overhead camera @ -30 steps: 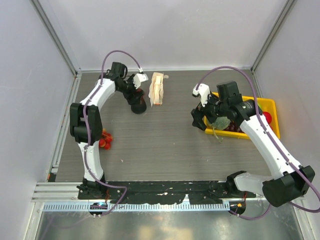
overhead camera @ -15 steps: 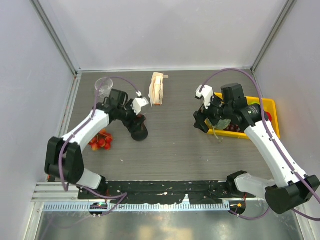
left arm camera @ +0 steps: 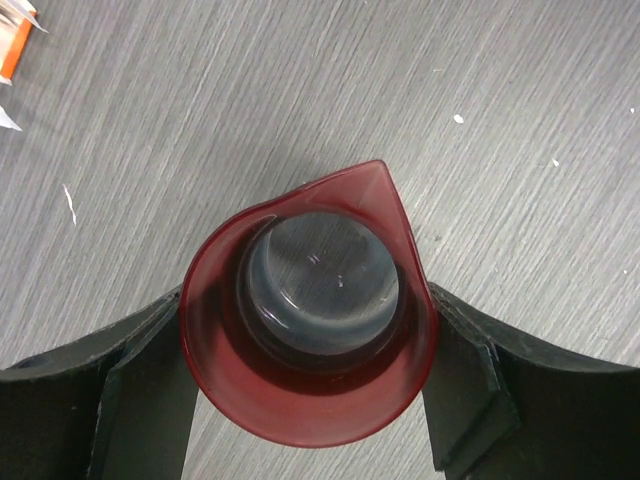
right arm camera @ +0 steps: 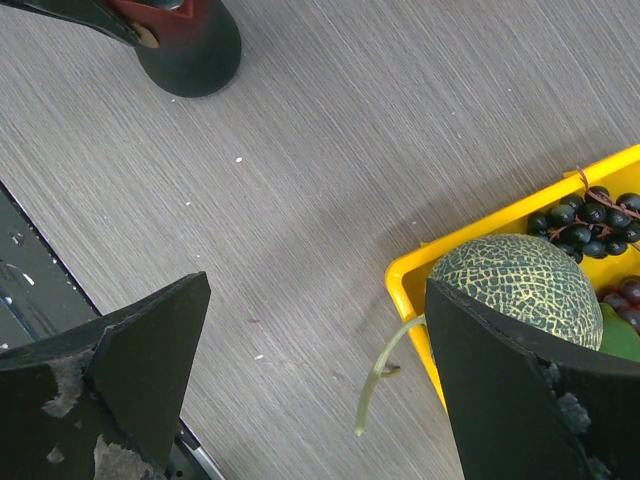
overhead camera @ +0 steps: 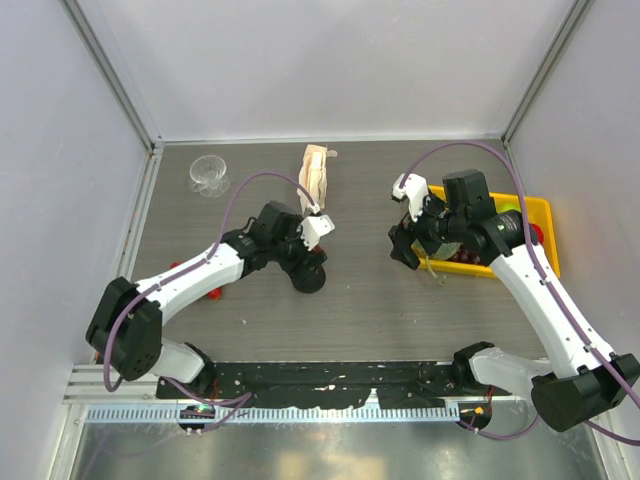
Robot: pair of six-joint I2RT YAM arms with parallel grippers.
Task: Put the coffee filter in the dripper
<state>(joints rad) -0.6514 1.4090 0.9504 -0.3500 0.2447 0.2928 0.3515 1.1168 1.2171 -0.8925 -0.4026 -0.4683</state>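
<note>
left wrist, dark cup [left arm camera: 305, 330] between left fingers [left arm camera: 150, 390], packet [left arm camera: 10, 45] cut off

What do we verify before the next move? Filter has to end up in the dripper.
1. Left claw grips dark red cup, a finger on each side: ok.
2. Right claw open, nothing between its fingers: ok.
3. Dripper free at the far left corner, no arm near: ok.
4. Loose coffee filter located: cannot tell; only the upright packet shows.
5. Filter seated in dripper: not ok, nothing white inside.
6. Right claw clearance: not ok, one finger beside the melon at the yellow tray edge.
</note>
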